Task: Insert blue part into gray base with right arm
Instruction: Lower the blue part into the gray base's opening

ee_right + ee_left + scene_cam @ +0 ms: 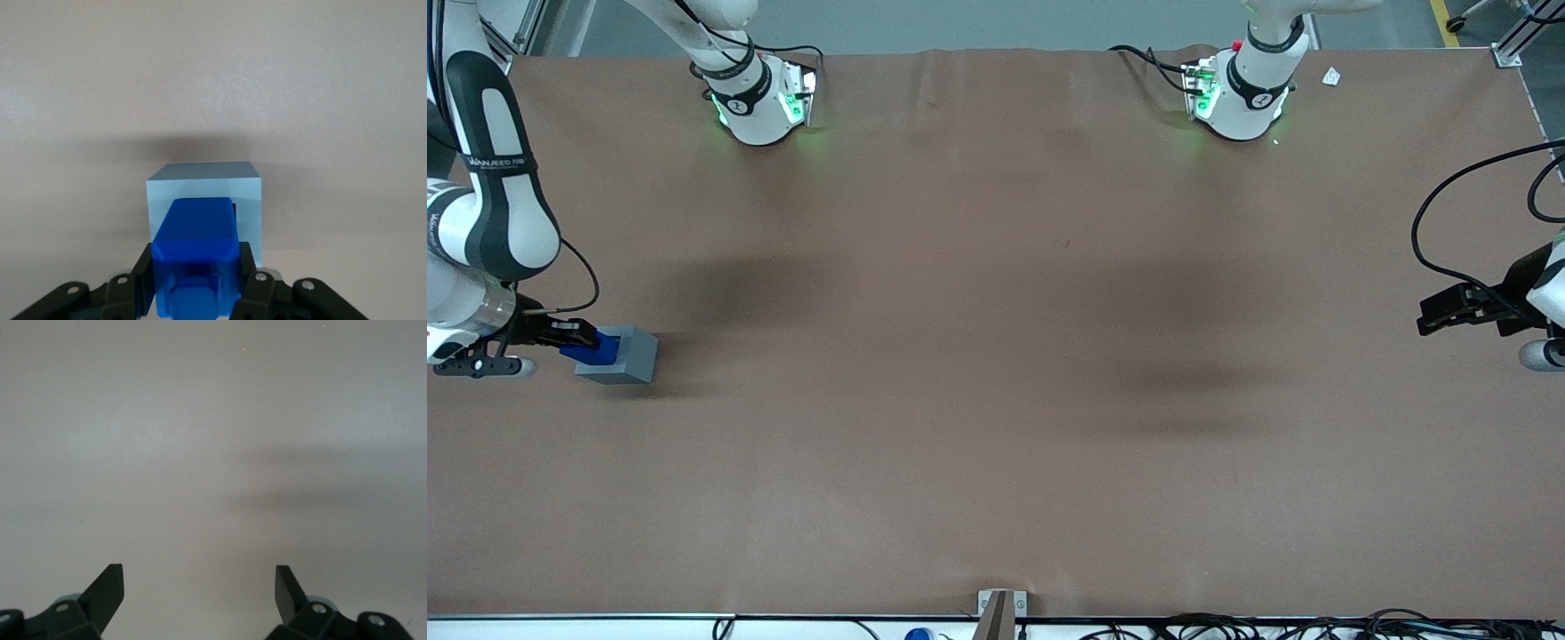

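The gray base [624, 356] hangs above the brown table at the working arm's end, a light cube with its recess facing up. The blue part [596, 349] is tilted, its lower end over the cube's top where the recess lies. My right arm's gripper [574, 336] is shut on the blue part's upper end. In the right wrist view the blue part [195, 257] sits clamped between the black fingers [142, 277], with the gray base [207, 193] just past it. How deep the part sits in the recess is hidden.
The brown table [996, 400] stretches wide toward the parked arm's end. Two white arm bases [760, 98] stand along the table's edge farthest from the front camera. A small bracket [1000, 609] sits at the nearest edge.
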